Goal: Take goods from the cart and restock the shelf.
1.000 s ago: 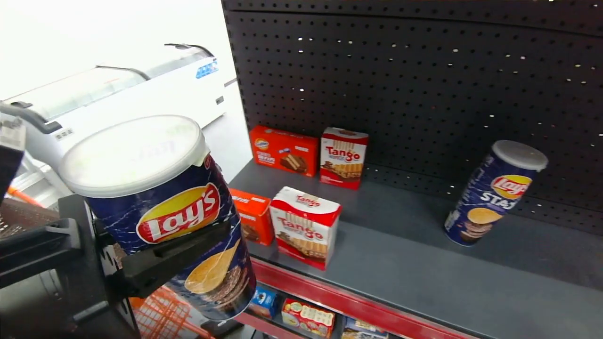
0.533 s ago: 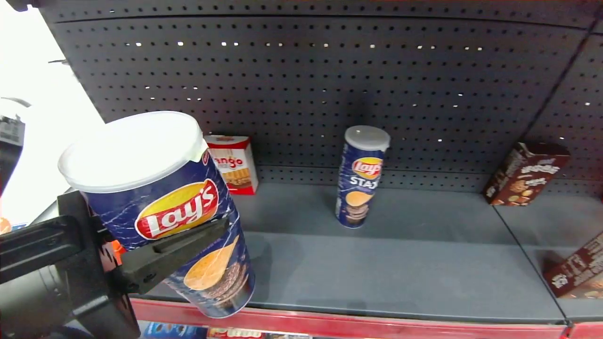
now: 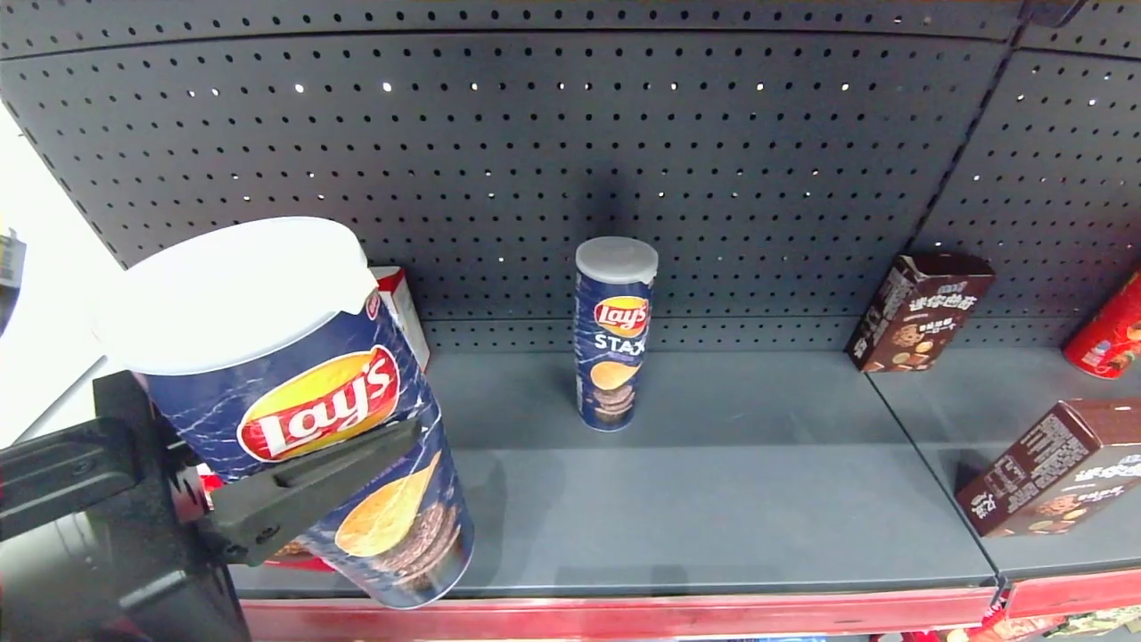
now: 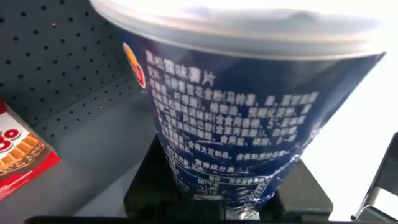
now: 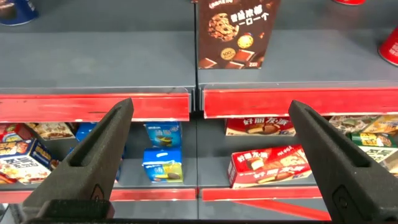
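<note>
Chip can [image 3: 303, 392], near upright and clamped in the left gripper [image 3: 294, 464], hangs at the shelf [image 3: 713, 499] front's left end, bare deck beyond; right gripper [image 5: 211, 155] gapes empty.

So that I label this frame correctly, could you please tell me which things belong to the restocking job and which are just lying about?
Job in hand:
chips can held in the left gripper
grey shelf
matching chips can standing on it

Just lying about:
rear cookie box
front cookie box
red canister
wafer box
pegboard
</note>
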You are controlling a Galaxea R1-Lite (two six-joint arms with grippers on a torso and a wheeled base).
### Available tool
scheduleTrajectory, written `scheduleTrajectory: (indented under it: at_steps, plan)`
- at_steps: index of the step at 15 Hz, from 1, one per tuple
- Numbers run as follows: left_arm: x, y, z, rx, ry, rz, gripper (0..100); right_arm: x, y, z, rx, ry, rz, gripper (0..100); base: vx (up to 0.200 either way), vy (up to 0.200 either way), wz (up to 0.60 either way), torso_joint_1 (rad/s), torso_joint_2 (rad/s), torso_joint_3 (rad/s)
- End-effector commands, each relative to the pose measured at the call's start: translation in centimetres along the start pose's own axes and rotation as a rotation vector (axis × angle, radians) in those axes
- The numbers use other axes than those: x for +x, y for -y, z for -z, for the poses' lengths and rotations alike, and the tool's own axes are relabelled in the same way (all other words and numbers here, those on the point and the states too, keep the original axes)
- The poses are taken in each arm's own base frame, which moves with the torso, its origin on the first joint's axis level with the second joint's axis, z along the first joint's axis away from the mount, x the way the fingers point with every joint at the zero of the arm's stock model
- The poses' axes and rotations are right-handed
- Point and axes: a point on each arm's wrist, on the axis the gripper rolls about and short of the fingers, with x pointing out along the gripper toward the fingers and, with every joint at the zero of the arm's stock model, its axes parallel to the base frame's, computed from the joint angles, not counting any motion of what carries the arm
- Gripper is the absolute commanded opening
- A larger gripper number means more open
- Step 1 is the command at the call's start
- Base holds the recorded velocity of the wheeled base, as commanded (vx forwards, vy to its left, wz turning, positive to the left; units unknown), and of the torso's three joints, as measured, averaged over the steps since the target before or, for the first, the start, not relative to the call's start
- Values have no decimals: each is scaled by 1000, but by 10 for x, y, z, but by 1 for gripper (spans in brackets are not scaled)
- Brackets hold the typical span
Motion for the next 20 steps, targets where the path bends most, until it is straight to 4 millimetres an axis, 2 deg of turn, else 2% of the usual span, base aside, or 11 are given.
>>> scheduleTrajectory:
  at_steps: [1,4,5,6,7,8,11,14,20]
  plan:
    - [-2,0,1,0,0,-5,0,0,0,0,-2,-1,-3,100,0,0,0,0,0,0]
    - [-5,0,4,-5,-3,-7,0,4,0,-2,-3,-60,-9,100,0,0,0,0,0,0]
    - [-5,-1,3,-5,-2,-12,0,3,0,-10,5,-32,-12,100,0,0,0,0,0,0]
    - [-7,-3,5,-6,-7,-29,0,1,-1,-71,74,31,-109,100,0,0,0,0,0,0]
    - [-7,-3,5,-6,-4,-31,0,12,-2,-102,131,-8,-184,100,0,0,0,0,0,0]
    - [-7,-3,5,-6,-2,-28,0,17,-2,-123,114,5,-233,100,0,0,0,0,0,0]
    - [-7,-4,1,-5,7,-32,0,40,-7,-134,-31,-65,-288,100,0,0,0,0,0,0]
    - [-6,-4,2,-5,2,-39,0,83,-22,-154,-30,-164,-458,100,0,0,0,0,0,0]
    - [-1,-13,-3,-16,7,-84,0,160,-50,-184,-30,-192,-559,100,0,0,0,0,0,0]
